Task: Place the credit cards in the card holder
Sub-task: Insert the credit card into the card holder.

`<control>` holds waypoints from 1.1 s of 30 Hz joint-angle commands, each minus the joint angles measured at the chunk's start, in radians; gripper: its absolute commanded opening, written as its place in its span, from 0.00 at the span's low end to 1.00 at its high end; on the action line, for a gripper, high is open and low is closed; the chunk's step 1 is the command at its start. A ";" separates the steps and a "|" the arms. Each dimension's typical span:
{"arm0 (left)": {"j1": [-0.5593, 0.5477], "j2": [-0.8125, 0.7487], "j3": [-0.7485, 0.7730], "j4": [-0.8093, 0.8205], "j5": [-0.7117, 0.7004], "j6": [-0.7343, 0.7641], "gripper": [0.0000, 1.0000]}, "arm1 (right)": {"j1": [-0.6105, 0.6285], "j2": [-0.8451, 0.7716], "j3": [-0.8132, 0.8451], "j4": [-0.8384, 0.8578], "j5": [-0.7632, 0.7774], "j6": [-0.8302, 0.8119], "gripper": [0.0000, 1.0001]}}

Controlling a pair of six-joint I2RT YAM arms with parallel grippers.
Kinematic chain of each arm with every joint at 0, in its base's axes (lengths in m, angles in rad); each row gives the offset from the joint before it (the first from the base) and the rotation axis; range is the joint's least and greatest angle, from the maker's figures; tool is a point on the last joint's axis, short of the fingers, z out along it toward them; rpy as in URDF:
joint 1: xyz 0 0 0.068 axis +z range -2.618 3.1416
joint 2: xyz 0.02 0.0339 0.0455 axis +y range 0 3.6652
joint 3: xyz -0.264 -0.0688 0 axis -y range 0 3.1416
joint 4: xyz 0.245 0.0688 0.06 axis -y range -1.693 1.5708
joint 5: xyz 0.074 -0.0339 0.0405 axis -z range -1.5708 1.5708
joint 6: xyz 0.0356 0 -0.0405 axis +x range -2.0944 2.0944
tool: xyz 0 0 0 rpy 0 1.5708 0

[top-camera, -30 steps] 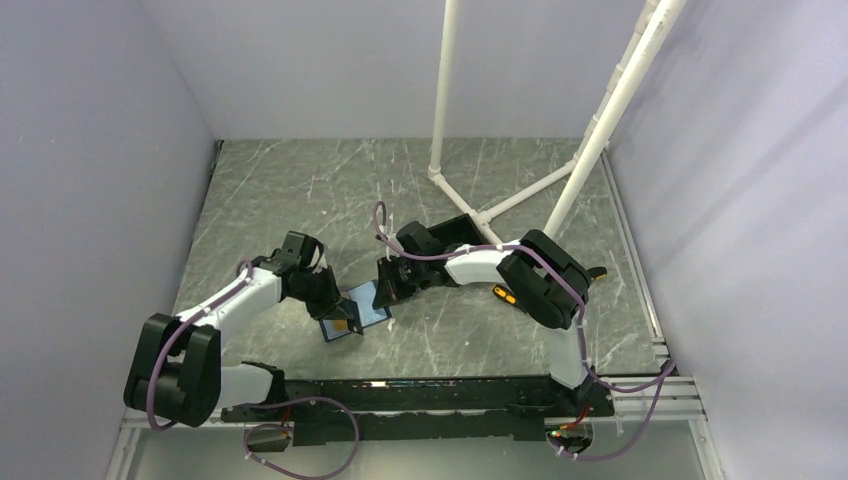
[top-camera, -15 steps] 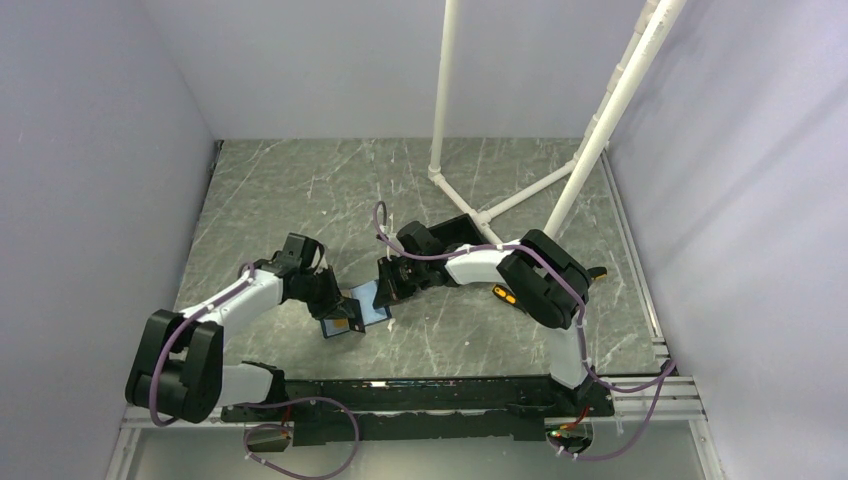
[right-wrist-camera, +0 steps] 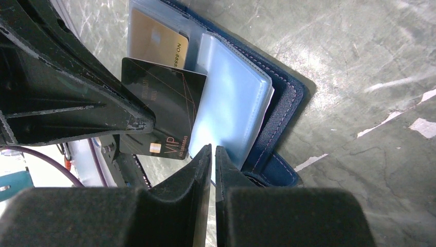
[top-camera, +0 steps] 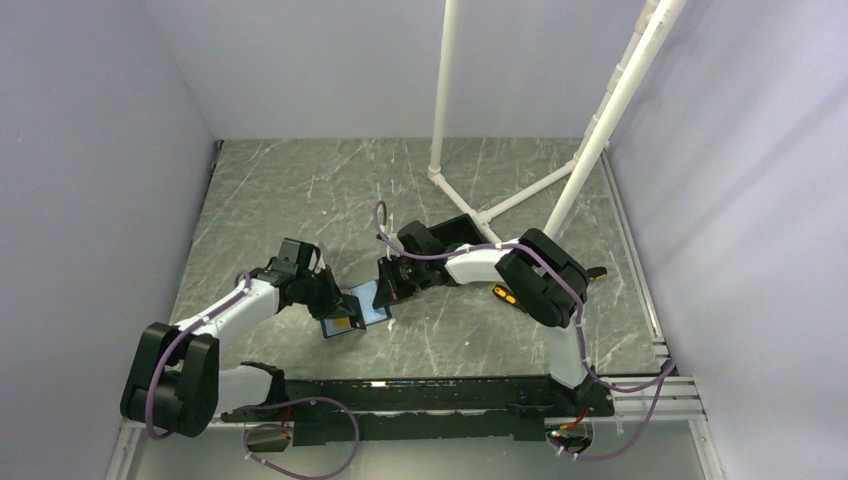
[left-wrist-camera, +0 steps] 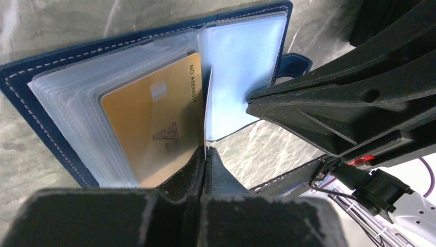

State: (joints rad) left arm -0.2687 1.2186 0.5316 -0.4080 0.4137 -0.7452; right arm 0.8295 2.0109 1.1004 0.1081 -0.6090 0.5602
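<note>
I see the holder [top-camera: 362,312] lying open on the worktop [top-camera: 300,190], just below the centre of the top view, between the tips of the left arm [top-camera: 250,300] and the right arm [top-camera: 480,262]. On the left wrist camera its blue stitched cover [left-wrist-camera: 31,77] fills the upper left of the frame, with a fan of clear sleeves inside. A gold card [left-wrist-camera: 154,123] is already sitting in one of those sleeves, a little left of centre. The left jaws, at the bottom centre of that frame, are pressed together on a black card that I see edge-on there as a thin pale line [left-wrist-camera: 205,113] rising over the holder. The right wrist camera shows this black card's [right-wrist-camera: 167,103] face left of centre, marked VIP, tilted over the open holder with the gold card [right-wrist-camera: 154,38] above it at the top of the frame. The right jaws, at the bottom centre of that view, are almost together and pinch the lower edge of a pale sleeve [right-wrist-camera: 231,108]. An orange-handled screwdriver [top-camera: 505,294] lies right of centre in the top view, partly under the right arm.
</note>
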 commanded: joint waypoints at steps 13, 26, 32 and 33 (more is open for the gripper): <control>0.063 0.015 -0.015 0.105 0.119 0.059 0.00 | -0.003 0.047 0.021 -0.037 0.058 -0.052 0.08; 0.069 0.052 -0.017 0.093 0.112 0.091 0.00 | -0.006 0.062 0.026 -0.039 0.056 -0.054 0.07; 0.069 0.066 -0.007 0.087 0.059 0.132 0.00 | -0.011 0.071 0.030 -0.041 0.055 -0.056 0.06; 0.069 0.061 -0.010 0.093 0.051 0.139 0.00 | -0.012 0.073 0.030 -0.040 0.054 -0.057 0.06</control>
State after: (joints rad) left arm -0.1982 1.2736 0.5251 -0.3336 0.5087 -0.6621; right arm 0.8242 2.0354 1.1267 0.1066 -0.6258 0.5526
